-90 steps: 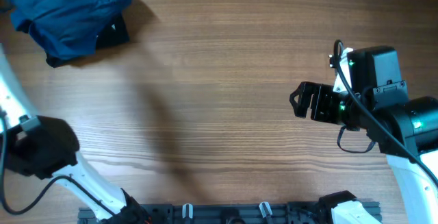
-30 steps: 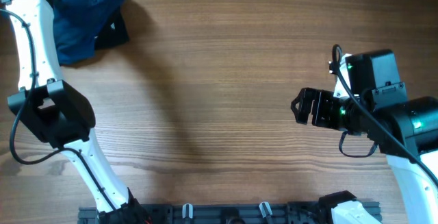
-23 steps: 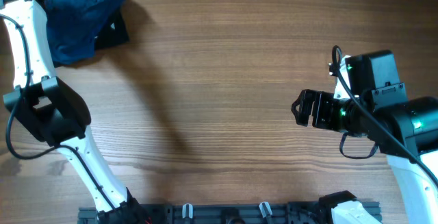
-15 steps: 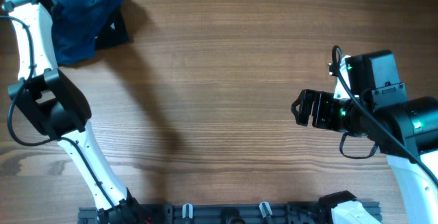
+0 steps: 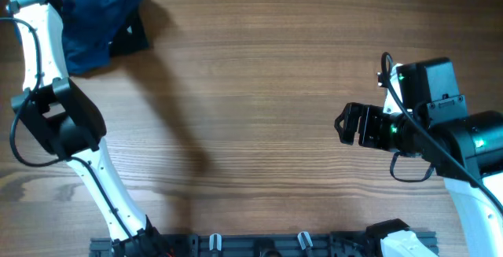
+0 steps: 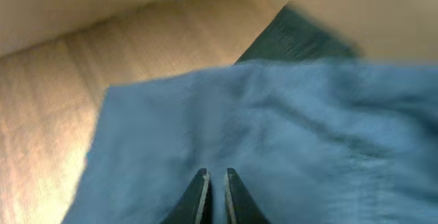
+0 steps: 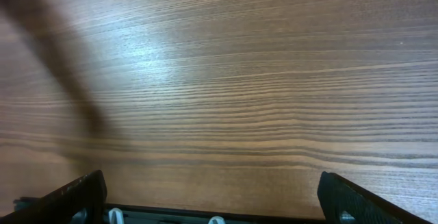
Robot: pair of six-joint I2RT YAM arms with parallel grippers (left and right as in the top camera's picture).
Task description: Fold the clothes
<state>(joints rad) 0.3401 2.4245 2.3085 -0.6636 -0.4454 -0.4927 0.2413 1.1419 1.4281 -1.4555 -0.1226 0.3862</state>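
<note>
The left gripper (image 6: 216,175) has its fingers pressed almost together just over the blue clothes (image 6: 274,128), with no fold visibly pinched between them. The right gripper (image 7: 217,200) gapes empty above the bare table (image 7: 219,80). The garments lie bunched at the far-left corner. As I judge it, no fold is made yet — all the folding remains.

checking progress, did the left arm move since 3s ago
Yes: the left arm came down from higher up towards the clothes at the table's far-left corner.
</note>
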